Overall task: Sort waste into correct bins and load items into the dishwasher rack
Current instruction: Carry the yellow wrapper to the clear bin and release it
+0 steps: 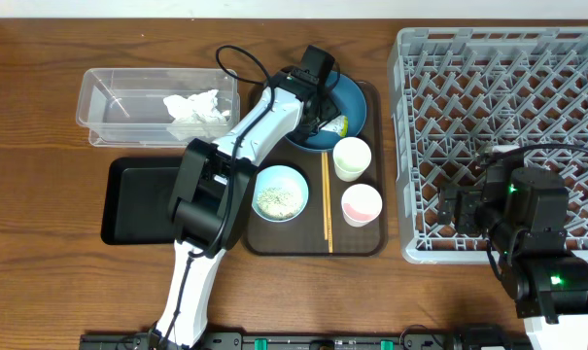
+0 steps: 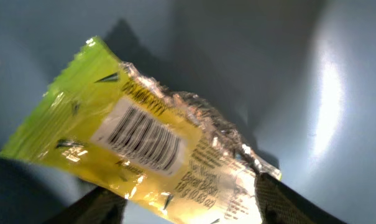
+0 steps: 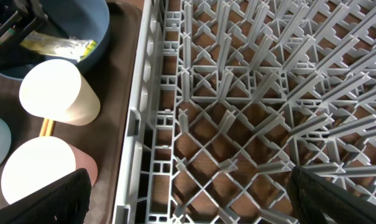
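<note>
The yellow-green wrapper (image 1: 335, 125) lies on the dark blue plate (image 1: 357, 97). My left gripper (image 1: 318, 112) is low over the plate and open. In the left wrist view its fingers (image 2: 188, 202) straddle the wrapper's (image 2: 144, 137) near end. The crumpled napkin (image 1: 196, 112) is in the clear tub (image 1: 109, 97). The light blue bowl (image 1: 280, 192) holds rice grains. The cream cup (image 1: 352, 157), pink cup (image 1: 362, 205) and chopsticks (image 1: 326, 199) sit on the brown tray. My right gripper (image 3: 188, 193) is open and empty over the grey rack's (image 1: 507, 78) front left part.
The black tray (image 1: 138, 199) lies left of the brown serving tray (image 1: 371, 243), below the clear tub. The rack's left wall (image 3: 138, 124) stands close to the cups (image 3: 57, 90). The left arm reaches across the bowl's left side.
</note>
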Controlling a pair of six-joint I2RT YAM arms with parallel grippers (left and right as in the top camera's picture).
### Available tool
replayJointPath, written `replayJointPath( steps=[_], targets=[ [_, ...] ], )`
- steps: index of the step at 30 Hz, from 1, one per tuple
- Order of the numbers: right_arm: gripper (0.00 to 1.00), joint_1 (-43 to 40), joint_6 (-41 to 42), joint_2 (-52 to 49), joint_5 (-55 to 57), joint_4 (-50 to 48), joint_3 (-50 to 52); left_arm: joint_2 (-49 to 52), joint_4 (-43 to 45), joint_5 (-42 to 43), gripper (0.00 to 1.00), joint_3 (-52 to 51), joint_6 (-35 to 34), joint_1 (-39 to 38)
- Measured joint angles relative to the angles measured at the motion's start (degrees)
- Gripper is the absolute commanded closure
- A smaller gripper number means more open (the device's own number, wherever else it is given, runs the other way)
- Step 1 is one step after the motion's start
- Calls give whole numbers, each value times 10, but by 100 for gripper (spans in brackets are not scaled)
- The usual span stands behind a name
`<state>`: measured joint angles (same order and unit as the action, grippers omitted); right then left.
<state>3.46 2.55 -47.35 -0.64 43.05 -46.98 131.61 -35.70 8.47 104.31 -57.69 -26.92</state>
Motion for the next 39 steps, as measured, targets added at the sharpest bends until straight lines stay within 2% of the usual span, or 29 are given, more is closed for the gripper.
replayJointPath(
  steps=[7, 8, 10, 12, 23, 28, 34, 39],
  targets=[
    [1, 0, 0, 0, 0, 0, 0, 0, 1, 2, 80, 0, -1, -2],
    [1, 0, 0, 0, 0, 0, 0, 0, 1, 2, 81, 0, -1, -2],
    [1, 0, 0, 0, 0, 0, 0, 0, 1, 2, 91, 0, 5, -2],
    [1, 0, 0, 0, 0, 0, 0, 0, 0, 2, 94, 0, 11, -2],
    [1, 0, 0, 0, 0, 0, 0, -10, -1, 2, 94, 0, 56, 2],
    [1, 0, 0, 0, 0, 0, 0, -71, -34, -19, 94, -1, 104, 23],
    [1, 0, 0, 0, 1, 4, 0, -183, -75, -45, 94, -1, 158, 93],
    [1, 0, 0, 0, 2, 5, 0, -213, -117, -53, 94, -1, 174, 177]
  ],
)
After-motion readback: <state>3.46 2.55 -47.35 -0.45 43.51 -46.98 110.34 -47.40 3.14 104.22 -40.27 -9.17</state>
